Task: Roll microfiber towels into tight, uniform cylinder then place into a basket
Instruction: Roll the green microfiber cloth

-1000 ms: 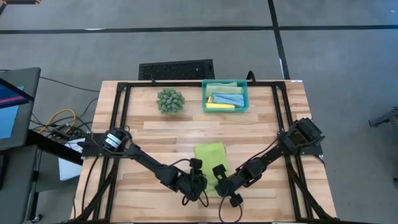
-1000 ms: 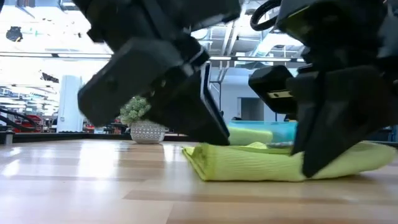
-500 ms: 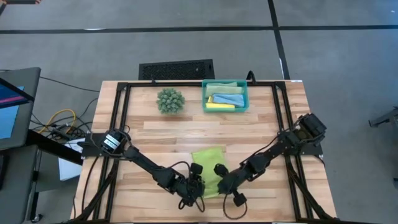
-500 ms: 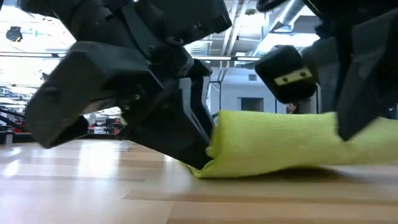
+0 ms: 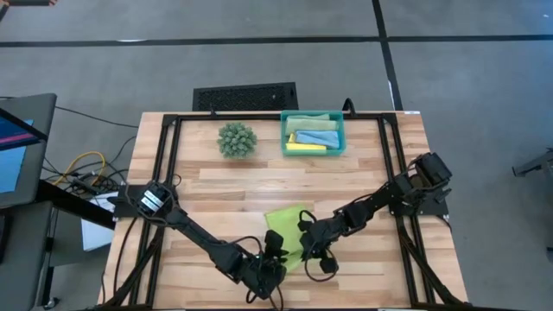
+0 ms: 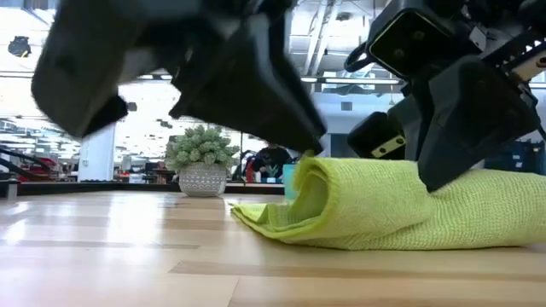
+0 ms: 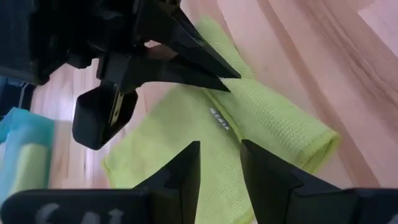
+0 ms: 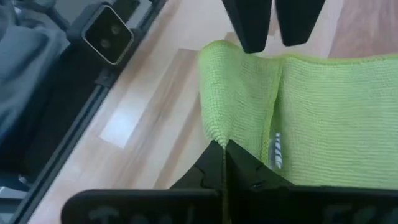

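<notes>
A wooden table (image 5: 259, 186) framed in black rails stands on a grey floor; the low view looks past it into a bright hall. The lime towel (image 5: 289, 231) (image 6: 384, 205) (image 7: 249, 124) (image 8: 311, 112) lies at the near middle of the table, its near edge curled over into a loose fold that stands up from the wood. The right gripper (image 5: 309, 244) (image 8: 222, 155) is at that fold, fingers together and pinched on a thin edge of the cloth. The left gripper (image 5: 275, 250) (image 7: 219, 165) sits just beside it on the fold's other end, fingers a little apart over the towel; whether they grip the cloth I cannot tell.

Farther back, the basket (image 5: 313, 134) stands at the far edge of the table with rolled towels inside: green, blue and yellow. A plant ball (image 5: 236, 139) (image 6: 201, 158) sits just left of it. A black grille (image 5: 245, 96) lies on the floor beyond the table.
</notes>
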Robot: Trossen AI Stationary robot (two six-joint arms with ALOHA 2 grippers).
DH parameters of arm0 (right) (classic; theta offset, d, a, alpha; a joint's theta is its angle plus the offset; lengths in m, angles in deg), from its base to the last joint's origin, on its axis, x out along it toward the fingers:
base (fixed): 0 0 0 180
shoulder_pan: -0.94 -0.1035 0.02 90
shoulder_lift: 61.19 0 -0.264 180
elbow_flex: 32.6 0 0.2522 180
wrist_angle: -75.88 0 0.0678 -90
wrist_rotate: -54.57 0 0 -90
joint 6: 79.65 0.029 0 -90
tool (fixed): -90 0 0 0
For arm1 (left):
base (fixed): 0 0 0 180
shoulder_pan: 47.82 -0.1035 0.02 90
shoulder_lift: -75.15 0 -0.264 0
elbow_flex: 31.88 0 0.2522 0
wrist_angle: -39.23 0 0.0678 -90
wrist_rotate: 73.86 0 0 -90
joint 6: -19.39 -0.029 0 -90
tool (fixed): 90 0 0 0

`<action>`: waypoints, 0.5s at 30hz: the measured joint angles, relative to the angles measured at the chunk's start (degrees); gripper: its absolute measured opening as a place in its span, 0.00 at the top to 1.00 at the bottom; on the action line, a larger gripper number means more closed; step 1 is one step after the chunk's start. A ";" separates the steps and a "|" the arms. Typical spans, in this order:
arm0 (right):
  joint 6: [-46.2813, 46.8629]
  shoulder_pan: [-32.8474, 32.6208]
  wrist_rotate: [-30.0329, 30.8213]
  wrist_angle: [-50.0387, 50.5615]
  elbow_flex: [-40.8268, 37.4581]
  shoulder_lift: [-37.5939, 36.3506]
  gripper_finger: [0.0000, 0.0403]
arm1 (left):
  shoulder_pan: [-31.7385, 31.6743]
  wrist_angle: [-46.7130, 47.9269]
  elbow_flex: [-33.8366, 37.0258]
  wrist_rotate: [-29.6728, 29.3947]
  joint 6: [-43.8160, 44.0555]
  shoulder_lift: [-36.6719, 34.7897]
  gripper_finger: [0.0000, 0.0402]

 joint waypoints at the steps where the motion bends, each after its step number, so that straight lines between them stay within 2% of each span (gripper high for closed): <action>1: 0.04 0.02 -0.08 -0.16 0.00 0.00 0.94 | -0.01 0.04 -0.15 0.01 -0.01 0.00 0.73; 10: 0.90 1.03 -0.21 -0.91 0.02 0.00 0.96 | -0.13 -1.16 -1.35 0.20 3.38 0.00 0.73; 15: 0.93 2.00 -0.07 -2.07 0.05 0.00 0.95 | -2.23 -2.89 -1.39 8.60 10.51 0.00 0.72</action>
